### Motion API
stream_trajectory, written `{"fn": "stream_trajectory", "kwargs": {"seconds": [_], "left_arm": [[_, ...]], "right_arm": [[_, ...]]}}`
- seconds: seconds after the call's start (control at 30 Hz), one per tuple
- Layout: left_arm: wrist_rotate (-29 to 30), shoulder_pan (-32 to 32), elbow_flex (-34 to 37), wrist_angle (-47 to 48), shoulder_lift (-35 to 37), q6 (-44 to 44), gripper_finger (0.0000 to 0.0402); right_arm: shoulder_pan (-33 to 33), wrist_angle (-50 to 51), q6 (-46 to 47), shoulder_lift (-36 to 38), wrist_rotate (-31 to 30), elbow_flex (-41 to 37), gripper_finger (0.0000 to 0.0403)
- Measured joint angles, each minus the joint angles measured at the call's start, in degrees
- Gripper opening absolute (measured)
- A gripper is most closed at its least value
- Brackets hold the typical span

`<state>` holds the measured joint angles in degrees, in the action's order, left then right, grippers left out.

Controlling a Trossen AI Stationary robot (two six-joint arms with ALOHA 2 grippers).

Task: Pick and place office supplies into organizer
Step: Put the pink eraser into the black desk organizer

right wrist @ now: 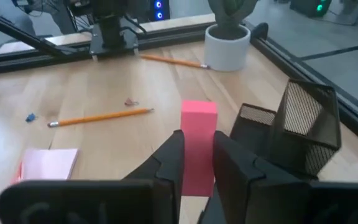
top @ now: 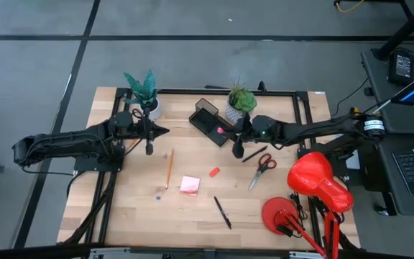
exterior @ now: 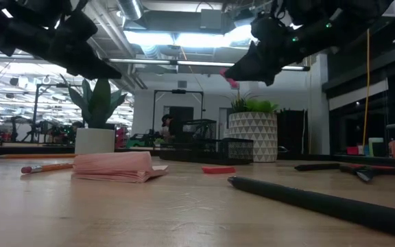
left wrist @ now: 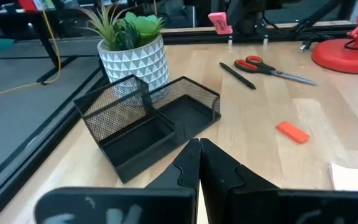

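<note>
Right wrist view shows the right gripper (right wrist: 196,163) clamped on a pink eraser (right wrist: 198,146), a rectangular block standing upright between the two dark fingers, with no print visible on its face. Just beyond it sits the organizer (right wrist: 291,134), a black mesh tray with a taller upright compartment. In the high view the right gripper (top: 233,135) hangs at the organizer's (top: 210,120) near edge, the pink block showing as a small spot beside the tray. A green plant in a white patterned pot (top: 240,103) stands just beside the organizer on its right.

The left gripper (left wrist: 199,163) has its fingers pressed together with nothing between them; in the high view it (top: 162,132) hovers to the left of the organizer, near a second plant in a plain white pot (top: 144,95).

Out on the wooden table (top: 135,208) lie an orange-yellow pencil (top: 169,168), a pink sticky-note pad (top: 190,185), a small red eraser (top: 214,172), red-handled scissors (top: 262,168), a black pen (top: 253,155) just beside the scissors and another black pen (top: 223,212) nearer the front edge. A red desk lamp (top: 307,194) stands at the table's right front corner.

No brand, label or writing can be read on any of these things.
</note>
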<state>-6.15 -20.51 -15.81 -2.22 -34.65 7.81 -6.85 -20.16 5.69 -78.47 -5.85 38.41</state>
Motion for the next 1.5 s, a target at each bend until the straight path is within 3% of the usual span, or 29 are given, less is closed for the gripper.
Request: {"fn": "stream_trajectory", "kwargs": {"seconds": [0.2, 0.5, 0.73, 1.03, 1.2, 1.5], "left_arm": [[0.08, 0.01, 0.00, -1.07, 0.02, 0.00, 0.0002], [0.46, 0.02, 0.00, -0.79, -0.20, -0.02, 0.0002], [0.53, 0.03, 0.00, -0.59, -0.22, -0.11, 0.0002], [0.62, 0.15, -0.01, -0.33, -0.22, -0.13, 0.0002], [0.75, 0.15, -0.02, -0.31, -0.22, -0.13, 0.0002], [1.03, 0.15, -0.02, -0.15, -0.22, -0.15, 0.0002]], "right_arm": [[0.35, 3.62, -1.43, -2.95, 0.08, 6.38, 0.0074], [-0.39, 21.31, -1.93, -13.21, -0.81, 24.67, 0.0074], [-1.05, 34.66, -3.57, -23.99, -8.92, 41.10, 0.0074], [-1.25, 45.50, -4.50, -33.47, -12.75, 56.03, 0.0074], [-1.29, 49.04, -4.48, -36.68, -14.34, 60.16, 0.0074], [-1.40, 50.36, -2.57, -39.23, -17.79, 60.33, 0.0074]]}}
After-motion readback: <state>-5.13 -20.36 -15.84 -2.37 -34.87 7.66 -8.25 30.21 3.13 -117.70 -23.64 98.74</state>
